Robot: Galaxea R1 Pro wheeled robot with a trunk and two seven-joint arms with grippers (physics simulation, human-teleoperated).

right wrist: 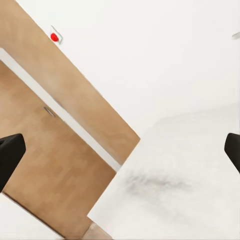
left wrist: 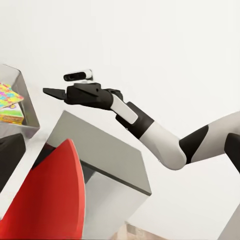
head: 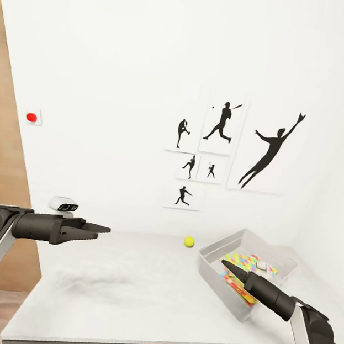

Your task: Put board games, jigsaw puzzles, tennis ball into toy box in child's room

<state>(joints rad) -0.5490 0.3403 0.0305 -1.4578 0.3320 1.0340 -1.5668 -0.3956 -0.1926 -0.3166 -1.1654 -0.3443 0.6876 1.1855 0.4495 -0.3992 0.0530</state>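
Lying wide and bare across the middle of the bench (head: 145, 296), with its near edge running along 6 o'clock and the tennis ball (head: 189, 242) sitting alone toward the wall at 12 o'clock, just beside the toy box (head: 215, 283) at 3 o'clock. Hovering over the 9 o'clock edge with fingers pressed together, the left tool (head: 103, 230); reaching over the box's near wall and hiding part of the jigsaw puzzles (head: 246, 263) inside, the right tool (head: 226, 265), fingers standing apart. Showing no readable writing anywhere.
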